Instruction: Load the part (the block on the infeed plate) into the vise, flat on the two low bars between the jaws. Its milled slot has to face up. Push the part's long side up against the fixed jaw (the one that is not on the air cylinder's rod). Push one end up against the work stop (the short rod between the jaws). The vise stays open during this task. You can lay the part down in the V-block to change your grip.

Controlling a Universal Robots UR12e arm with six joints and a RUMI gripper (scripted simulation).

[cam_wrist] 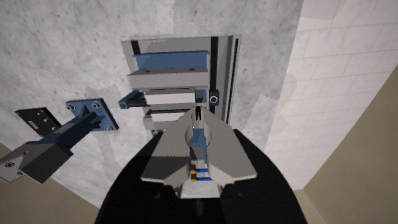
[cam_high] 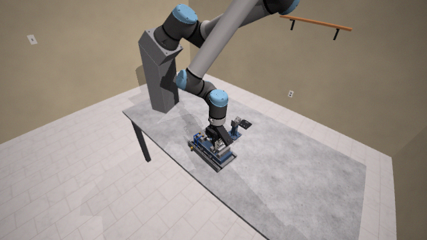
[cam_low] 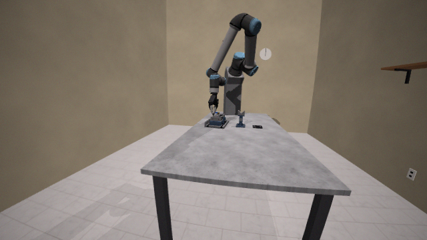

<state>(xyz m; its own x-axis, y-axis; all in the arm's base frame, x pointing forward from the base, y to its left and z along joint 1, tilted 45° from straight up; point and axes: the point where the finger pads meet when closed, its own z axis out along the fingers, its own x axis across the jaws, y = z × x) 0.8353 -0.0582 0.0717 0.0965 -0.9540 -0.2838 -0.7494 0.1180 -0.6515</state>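
The vise [cam_high: 227, 158] [cam_low: 217, 123] [cam_wrist: 170, 61] stands open. Its fixed jaw [cam_wrist: 167, 80] is at the far end from the air cylinder. The part [cam_wrist: 170, 98] appears as a light block between the jaws, long side along the fixed jaw, left end near the work stop [cam_wrist: 136, 101] in the wrist view. I cannot tell whether it touches either, or make out its slot. My gripper [cam_low: 213, 114] [cam_wrist: 198, 107] is shut and empty, its tips at the part's right end in the wrist view. Contact there is unclear. The bars are hidden.
The V-block [cam_high: 235, 121] [cam_low: 241, 113] [cam_wrist: 47, 159] stands on its blue post beside the vise, with nothing in it. The black infeed plate [cam_high: 246, 124] [cam_low: 257, 127] [cam_wrist: 37, 122] lies beyond it and bears no part. Blue hoses [cam_wrist: 202, 178] rise at the cylinder end.
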